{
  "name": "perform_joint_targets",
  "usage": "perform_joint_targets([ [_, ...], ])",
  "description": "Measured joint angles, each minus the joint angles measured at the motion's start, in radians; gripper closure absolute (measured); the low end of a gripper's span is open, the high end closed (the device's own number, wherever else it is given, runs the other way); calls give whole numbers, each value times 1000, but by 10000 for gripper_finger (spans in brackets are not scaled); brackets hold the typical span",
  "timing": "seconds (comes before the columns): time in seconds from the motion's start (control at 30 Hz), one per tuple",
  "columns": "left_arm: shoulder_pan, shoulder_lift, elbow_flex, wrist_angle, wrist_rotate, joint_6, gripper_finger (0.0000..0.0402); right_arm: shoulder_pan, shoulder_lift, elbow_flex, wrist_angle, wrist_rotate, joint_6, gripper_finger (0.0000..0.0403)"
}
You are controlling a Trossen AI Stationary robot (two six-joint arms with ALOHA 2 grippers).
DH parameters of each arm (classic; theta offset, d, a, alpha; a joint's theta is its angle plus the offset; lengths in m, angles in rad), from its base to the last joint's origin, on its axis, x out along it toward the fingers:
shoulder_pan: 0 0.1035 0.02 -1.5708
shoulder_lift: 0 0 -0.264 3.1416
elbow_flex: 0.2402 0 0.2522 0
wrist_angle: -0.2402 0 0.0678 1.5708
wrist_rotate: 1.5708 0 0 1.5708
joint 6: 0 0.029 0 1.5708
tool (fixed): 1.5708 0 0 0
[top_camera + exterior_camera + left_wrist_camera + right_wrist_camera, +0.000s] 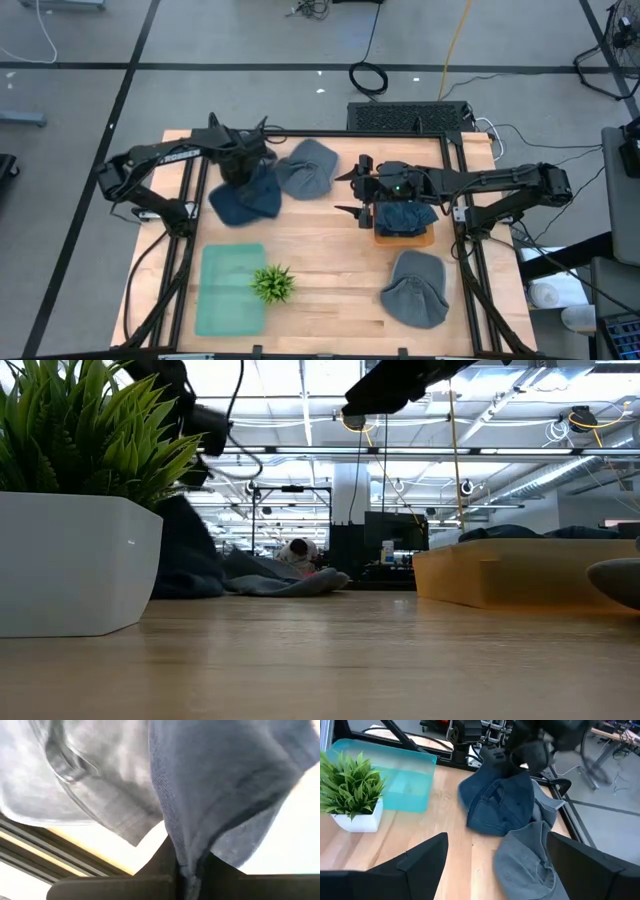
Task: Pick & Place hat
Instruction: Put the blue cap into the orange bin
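From my remote station I see a small green plant (pixel 272 284) in a white pot (pixel 75 560), standing on the wooden table (pixel 320 265) just beside the right edge of a shallow teal tray (pixel 228 290). The tray lies flat near the table's front left corner. In the right wrist view the plant (pixel 350 777) sits in front of the tray (pixel 405 775). On the grey floor beyond the table's far edge I make out a coiled black cable (pixel 368 77) and a yellow cord (pixel 452 45) running away from a dark ribbed mat (pixel 408 116).
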Motion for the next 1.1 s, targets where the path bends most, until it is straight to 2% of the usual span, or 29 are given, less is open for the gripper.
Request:
perform_joint_targets([
  [0.5,-202,-39,216,-170,-2,-52,393,0,-64,-1,10,0,150,83],
  [0.63,-261,-40,261,-206,-74,-76,394,-7,-82,-1,16,1,249,83],
  [0.77,-313,-39,302,-204,-131,-76,394,-8,-101,-1,24,0,268,83],
  [0.93,-373,-40,332,-186,-259,-26,394,-6,-107,-1,92,0,189,83],
  [1.1,-406,-75,334,-70,-287,49,394,-5,-107,-1,131,0,134,83],
])
